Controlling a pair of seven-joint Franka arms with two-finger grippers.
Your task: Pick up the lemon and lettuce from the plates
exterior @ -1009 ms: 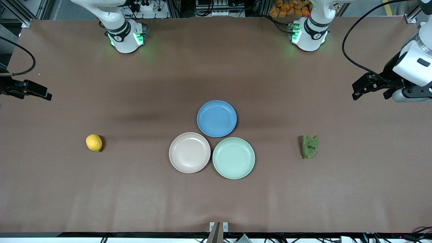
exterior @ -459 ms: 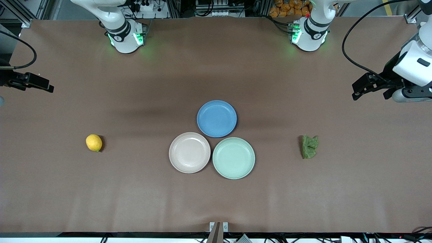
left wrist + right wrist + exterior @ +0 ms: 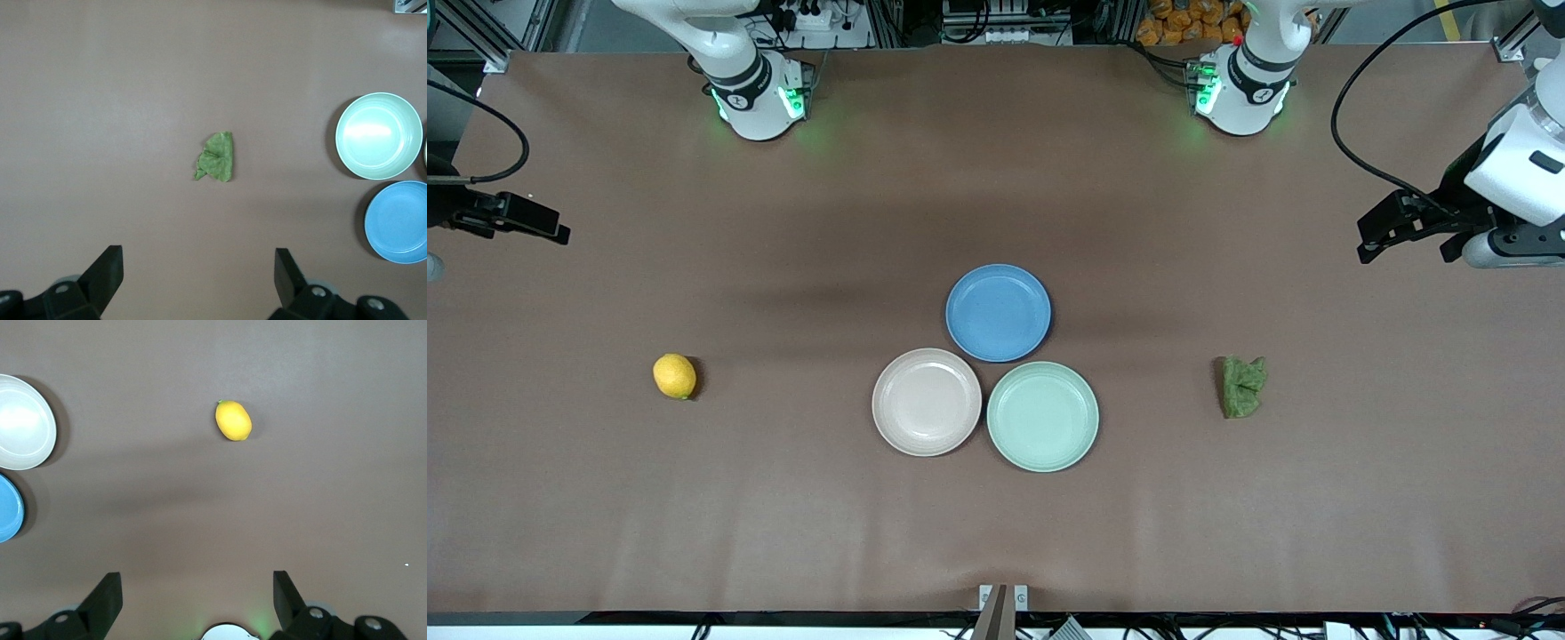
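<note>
The brown surface point(image 3: 783, 498) carries everything, and the three plates sit clustered at its middle. The blue plate point(image 3: 998, 312) lies farthest from the front camera. The beige-pink plate point(image 3: 927, 402) and the mint green plate point(image 3: 1042, 415) lie side by side nearer to it, the beige-pink one toward the right arm's end. All three are bare.

The left gripper point(image 3: 1371, 242) hangs over the surface at the left arm's end. Its wrist view shows the jaws spread wide and holding nothing, with the lettuce point(image 3: 216, 157) on the surface well beyond the two black fingertips point(image 3: 107, 267). The front view shows this gripper only side-on. The right gripper point(image 3: 551, 233) hangs over the right arm's end; its wrist view shows its jaws spread wide too, and the lemon point(image 3: 233, 421) well apart from them.

The lettuce point(image 3: 1242, 386), a crumpled dark green leaf, lies on the bare surface toward the left arm's end, well apart from the mint green plate. The lemon point(image 3: 674, 376) lies on the bare surface toward the right arm's end, well apart from the beige-pink plate. Only the front view shows both at once.
</note>
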